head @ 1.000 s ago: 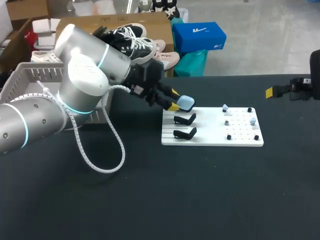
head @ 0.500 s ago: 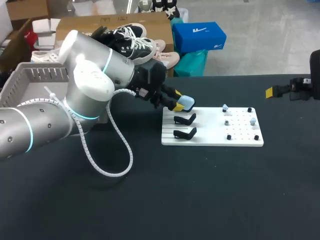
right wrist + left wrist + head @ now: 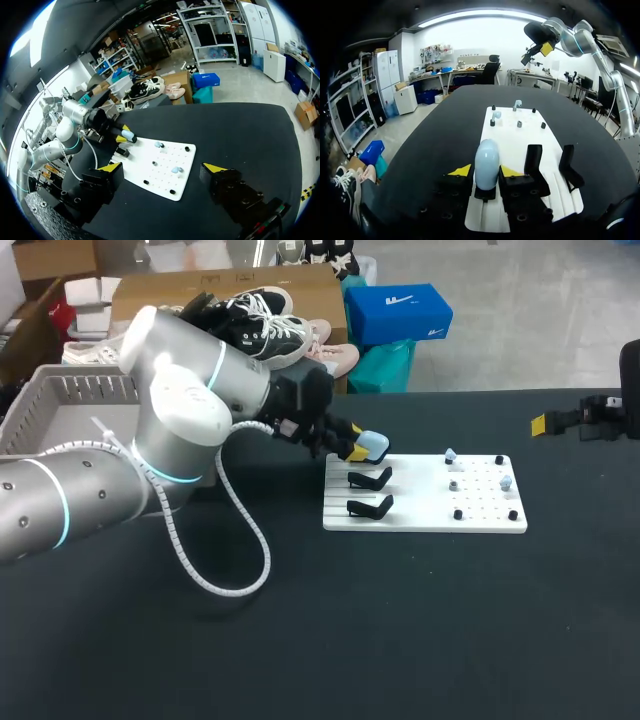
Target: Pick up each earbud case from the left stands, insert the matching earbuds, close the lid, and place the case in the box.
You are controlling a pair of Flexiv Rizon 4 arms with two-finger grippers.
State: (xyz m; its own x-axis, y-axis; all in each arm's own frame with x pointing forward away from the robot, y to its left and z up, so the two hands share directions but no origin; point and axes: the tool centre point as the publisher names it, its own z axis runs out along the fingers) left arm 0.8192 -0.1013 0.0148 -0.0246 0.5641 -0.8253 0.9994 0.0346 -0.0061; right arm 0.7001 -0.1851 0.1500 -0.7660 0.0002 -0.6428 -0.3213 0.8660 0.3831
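A light blue earbud case [image 3: 372, 446] stands on the far stand of the white board [image 3: 420, 516]. My left gripper [image 3: 361, 448] is around it. In the left wrist view the case [image 3: 486, 164] sits upright between the yellow fingertips [image 3: 462, 171], which are closing on it from both sides. Two black stands [image 3: 371, 478] nearer me are empty. Two pale blue earbuds [image 3: 451, 455] [image 3: 506, 482] sit on pegs at the board's right half. My right gripper [image 3: 163, 168] is open and empty, held far off at the table's right edge [image 3: 548, 423].
A grey basket [image 3: 70, 400] stands at the table's back left, behind my left arm. A looped white cable [image 3: 225, 550] hangs from that arm down to the table. Small black pegs [image 3: 458, 514] dot the board.
My left gripper's fingers have narrowed around the case and the arm has shifted slightly right. The right arm has not moved.
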